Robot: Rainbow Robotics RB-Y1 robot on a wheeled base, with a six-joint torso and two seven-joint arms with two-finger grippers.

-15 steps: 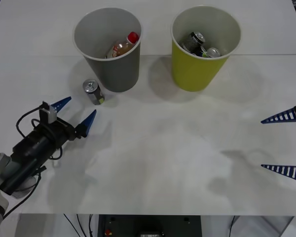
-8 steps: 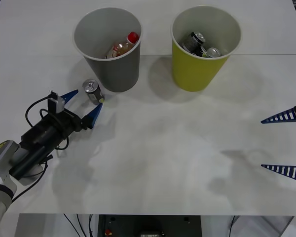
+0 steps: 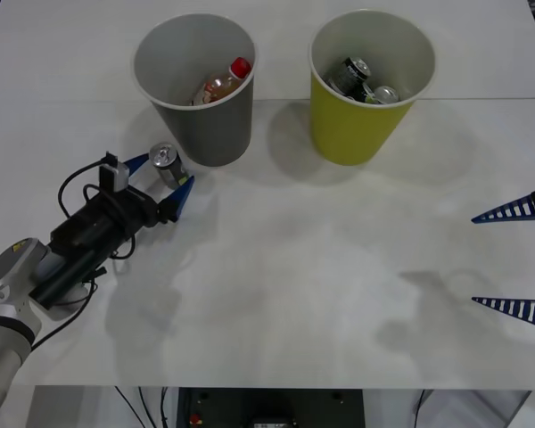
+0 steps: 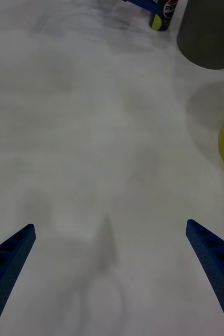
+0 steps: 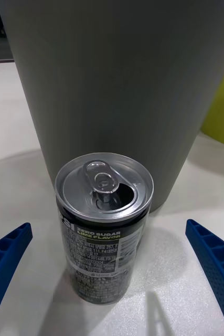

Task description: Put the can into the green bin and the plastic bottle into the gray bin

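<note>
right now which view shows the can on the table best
The left wrist view: the can stands upright between the open left claw fingers, with its opened top and label clear. The front view shows it small beside the gray bin. The right wrist view catches it far off at one edge.

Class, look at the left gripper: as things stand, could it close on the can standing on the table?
Probably yes. The left gripper is open with the can upright between its fingers, nothing between them. The gray bin stands just behind the can, apart from it.
</note>
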